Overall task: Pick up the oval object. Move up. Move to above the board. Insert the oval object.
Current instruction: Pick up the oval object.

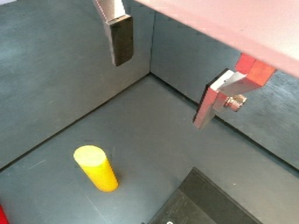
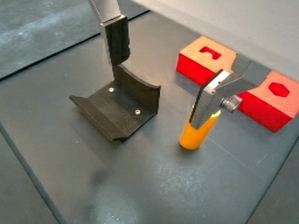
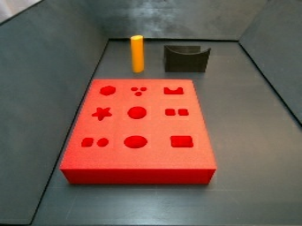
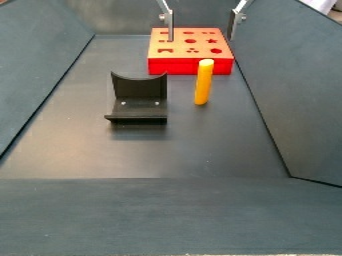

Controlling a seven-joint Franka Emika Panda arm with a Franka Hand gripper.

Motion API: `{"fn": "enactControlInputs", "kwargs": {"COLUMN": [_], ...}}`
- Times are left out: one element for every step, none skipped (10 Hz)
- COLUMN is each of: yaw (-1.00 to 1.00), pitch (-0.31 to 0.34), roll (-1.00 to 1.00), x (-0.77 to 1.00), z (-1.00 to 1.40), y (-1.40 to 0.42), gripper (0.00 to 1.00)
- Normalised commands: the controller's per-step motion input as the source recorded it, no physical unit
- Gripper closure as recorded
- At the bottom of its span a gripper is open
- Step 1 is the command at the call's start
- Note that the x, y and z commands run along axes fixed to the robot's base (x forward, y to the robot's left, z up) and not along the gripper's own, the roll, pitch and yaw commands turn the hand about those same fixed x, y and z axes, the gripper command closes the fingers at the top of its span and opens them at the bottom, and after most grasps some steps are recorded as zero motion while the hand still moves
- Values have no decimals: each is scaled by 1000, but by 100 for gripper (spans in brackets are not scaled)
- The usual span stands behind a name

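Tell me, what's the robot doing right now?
Gripper open, empty, up above the floor. Peg upright on the floor, untouched, near grey block and board. Nothing blocking the peg.

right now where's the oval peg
The oval object stands upright on the floor near the board and the fixture, untouched; the gripper hangs open above.

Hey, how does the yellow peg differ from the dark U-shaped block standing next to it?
The oval object is orange-yellow; the dark U-shaped block is dark grey. The peg is slim, smooth and stands upright, taller than the block; the block is squat and wide, with a curved hollow. Both stand free on the floor near the board, neither held: the gripper hangs open above them, its fingers touching nothing.
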Motion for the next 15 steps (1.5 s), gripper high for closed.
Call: {"fn": "enactControlInputs", "kwargs": {"yaw": [23,0,140,143,331,340,0,-843,-960,-909,0,206,937,974,166], "pitch": [0,-49,-83,-96,-111,-101,-87,0,0,0,0,-9,-43,-50,0], "roll": [-39,0,0,0,14,7,49,0,0,0,0,-96,-144,-133,-40], "x": [-14,0,0,217,34,0,303,3,0,6,86,-37,-14,0,229], "z": [-40,-191,-374,-497,-503,-489,-363,-297,-303,-254,-40,-71,0,0,0], "y": [-14,0,-671,-946,-826,-829,-814,-383,-203,-277,-80,-69,-60,-37,-9], "gripper": [0,0,0,0,0,0,0,0,0,0,0,0,0,0,0]}}
